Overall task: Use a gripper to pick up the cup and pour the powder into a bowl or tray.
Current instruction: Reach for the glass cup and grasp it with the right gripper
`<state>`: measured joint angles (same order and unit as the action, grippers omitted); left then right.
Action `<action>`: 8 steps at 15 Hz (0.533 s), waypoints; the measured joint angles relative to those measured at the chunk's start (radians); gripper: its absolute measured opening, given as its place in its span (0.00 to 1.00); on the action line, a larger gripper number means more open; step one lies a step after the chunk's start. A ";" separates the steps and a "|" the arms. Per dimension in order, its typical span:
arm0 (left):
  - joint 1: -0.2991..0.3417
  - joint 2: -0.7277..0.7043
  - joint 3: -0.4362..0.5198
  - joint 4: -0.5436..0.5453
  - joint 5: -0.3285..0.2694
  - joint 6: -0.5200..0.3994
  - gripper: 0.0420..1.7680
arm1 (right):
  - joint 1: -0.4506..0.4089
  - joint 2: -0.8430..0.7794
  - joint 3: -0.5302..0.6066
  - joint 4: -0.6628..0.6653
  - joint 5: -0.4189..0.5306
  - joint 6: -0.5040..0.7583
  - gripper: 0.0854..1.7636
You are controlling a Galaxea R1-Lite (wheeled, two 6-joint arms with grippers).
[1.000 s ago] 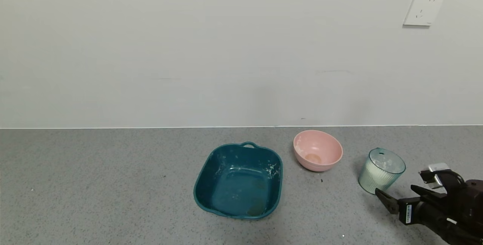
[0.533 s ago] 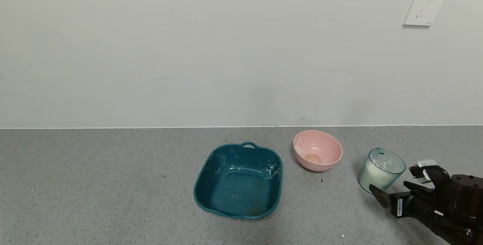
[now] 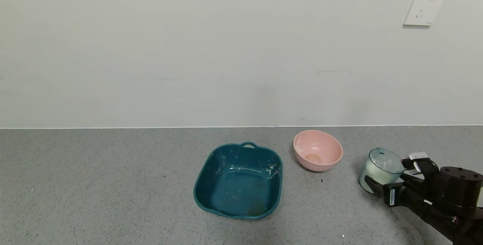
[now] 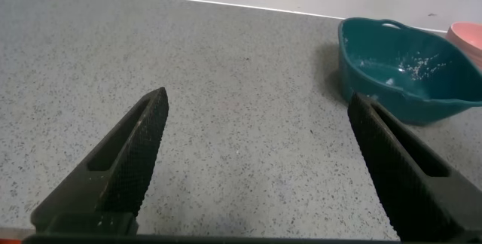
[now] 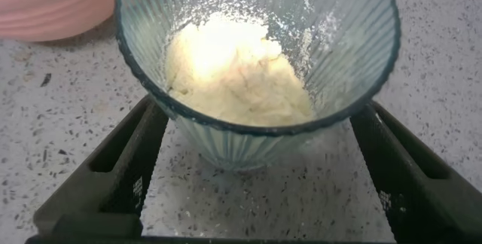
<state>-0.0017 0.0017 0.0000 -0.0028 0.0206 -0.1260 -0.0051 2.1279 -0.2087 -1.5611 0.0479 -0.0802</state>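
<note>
The ribbed pale blue-green cup [image 3: 379, 168] stands upright on the grey counter at the right, holding white powder [image 5: 237, 71]. My right gripper [image 3: 386, 177] is open, its two black fingers on either side of the cup's lower body; in the right wrist view the cup [image 5: 260, 127] sits between the fingers [image 5: 113, 172] with small gaps on each side. The pink bowl [image 3: 317, 150] stands left of the cup, empty but for a brownish stain. My left gripper [image 4: 256, 127] is open over bare counter, out of the head view.
A dark teal square tray [image 3: 238, 180] with handles and powder specks stands left of the pink bowl; it also shows in the left wrist view [image 4: 407, 67]. The wall runs along the counter's back edge. A white socket [image 3: 423, 8] is on the wall.
My right gripper has moved forward and left towards the cup, so its open fingers now flank the cup's body. The cup, bowl and tray have not moved.
</note>
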 joint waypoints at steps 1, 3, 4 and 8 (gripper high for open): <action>0.000 0.000 0.000 0.000 0.000 0.000 0.97 | -0.001 0.006 -0.009 0.000 0.001 -0.002 0.97; 0.000 0.000 0.000 0.000 0.000 0.000 0.97 | -0.002 0.015 -0.020 0.000 0.001 -0.002 0.97; 0.000 0.000 0.000 0.000 0.000 0.000 0.97 | -0.003 0.017 -0.021 0.000 0.001 -0.002 0.97; 0.000 0.000 0.000 0.000 0.000 0.000 0.97 | -0.004 0.025 -0.022 0.001 0.001 -0.002 0.89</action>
<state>-0.0017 0.0017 0.0000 -0.0023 0.0211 -0.1264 -0.0089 2.1528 -0.2309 -1.5604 0.0485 -0.0826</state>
